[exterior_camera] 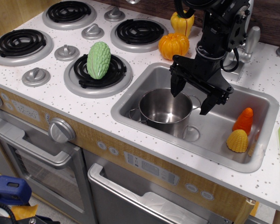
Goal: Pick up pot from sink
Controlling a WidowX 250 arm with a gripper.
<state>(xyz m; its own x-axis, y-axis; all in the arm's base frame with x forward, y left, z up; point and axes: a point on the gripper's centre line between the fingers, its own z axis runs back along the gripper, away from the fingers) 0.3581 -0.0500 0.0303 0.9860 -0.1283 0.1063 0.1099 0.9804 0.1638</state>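
The shiny steel pot (164, 111) stands upright in the left part of the silver-grey sink (130, 109), with thin wire loop handles on its left and right sides. My black gripper (192, 97) hangs over the sink, above the pot's right rim. Its jaws are open and hold nothing. One finger (175, 87) is over the pot's far rim and the other (208, 105) is over the right handle.
An orange cone-shaped toy (244, 121) and a yellow corn-like toy (237, 141) lie in the sink's right end. A green bumpy gourd (98, 59) sits on the front burner. An orange pumpkin (173, 45) and a yellow pepper (182, 22) stand behind the sink, near the faucet (248, 44).
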